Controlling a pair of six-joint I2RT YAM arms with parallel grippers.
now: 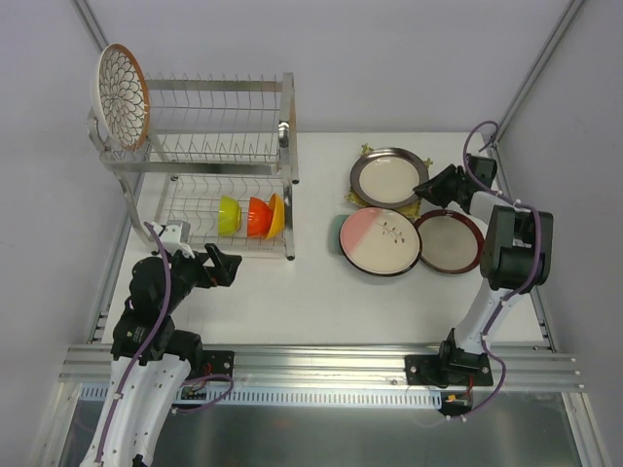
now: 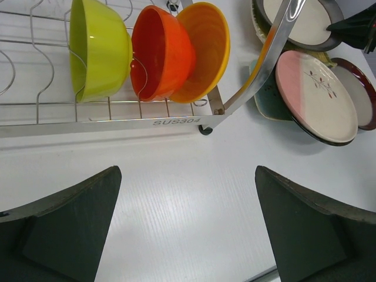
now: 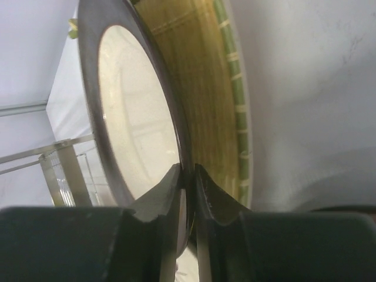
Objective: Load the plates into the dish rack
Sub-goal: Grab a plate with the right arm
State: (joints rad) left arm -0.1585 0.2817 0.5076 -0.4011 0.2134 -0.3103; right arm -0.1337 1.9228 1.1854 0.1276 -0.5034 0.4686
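Note:
The silver wire dish rack [image 1: 195,156] stands at the back left; a brown-rimmed petal-pattern plate [image 1: 122,95] stands upright on its top tier. To its right lie a dark-rimmed cream plate [image 1: 388,176] on a yellow woven square [image 1: 352,197], a pink-and-white plate [image 1: 381,240] over a pale teal dish [image 1: 337,236], and a red-rimmed plate [image 1: 449,241]. My right gripper [image 1: 426,187] is shut on the cream plate's rim [image 3: 187,170]; the woven square [image 3: 200,76] lies under it. My left gripper [image 1: 226,265] is open and empty in front of the rack [image 2: 106,111].
Green [image 1: 228,215], orange [image 1: 257,216] and yellow [image 1: 277,215] bowls stand in the rack's lower tier, also seen in the left wrist view [image 2: 97,50]. The rack's corner foot [image 2: 205,130] is just ahead of my left fingers. Walls close the table's sides.

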